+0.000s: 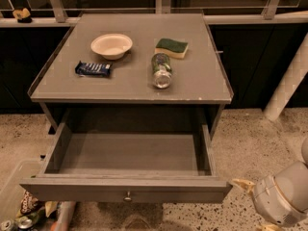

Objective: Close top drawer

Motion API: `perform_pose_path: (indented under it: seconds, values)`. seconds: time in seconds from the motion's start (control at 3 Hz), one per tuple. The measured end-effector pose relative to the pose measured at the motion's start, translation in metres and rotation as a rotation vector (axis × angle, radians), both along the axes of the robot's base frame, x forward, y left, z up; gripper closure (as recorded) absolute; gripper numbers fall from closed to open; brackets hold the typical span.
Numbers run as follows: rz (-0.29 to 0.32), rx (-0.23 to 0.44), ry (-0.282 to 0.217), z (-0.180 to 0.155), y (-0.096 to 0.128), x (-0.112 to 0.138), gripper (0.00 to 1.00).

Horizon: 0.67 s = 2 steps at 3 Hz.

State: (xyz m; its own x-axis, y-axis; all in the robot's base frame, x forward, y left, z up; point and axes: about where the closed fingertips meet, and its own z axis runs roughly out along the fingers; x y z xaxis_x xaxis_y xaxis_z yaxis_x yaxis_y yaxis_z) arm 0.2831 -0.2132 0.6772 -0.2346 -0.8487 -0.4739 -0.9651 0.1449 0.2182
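Observation:
The top drawer (130, 153) of the grey table is pulled fully out, and its plain box interior is empty. Its flat front panel (72, 190) faces me, with a small round metal knob (127, 196) at its centre. My gripper (253, 205) is low at the bottom right, just right of the front panel's right end and apart from it. Its two pale fingers are spread and hold nothing. One fingertip (240, 183) points toward the panel's corner. The other is partly cut off by the bottom edge.
The tabletop (202, 81) carries a white bowl (111, 45), a blue snack bar (93, 69), a can on its side (161, 70) and a green-yellow sponge (171, 47). A clear bin of snacks (19, 211) sits at the lower left. A white post (288, 85) leans at the right.

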Motion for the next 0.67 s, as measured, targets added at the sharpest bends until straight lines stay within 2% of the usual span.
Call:
perform_pose_path:
  seconds: [0.33,0.67]
  values:
    - [-0.012,-0.001,-0.014,0.010,-0.003,0.001,0.00]
    - [-0.014,0.013,-0.070,0.036,0.000,-0.018,0.00]
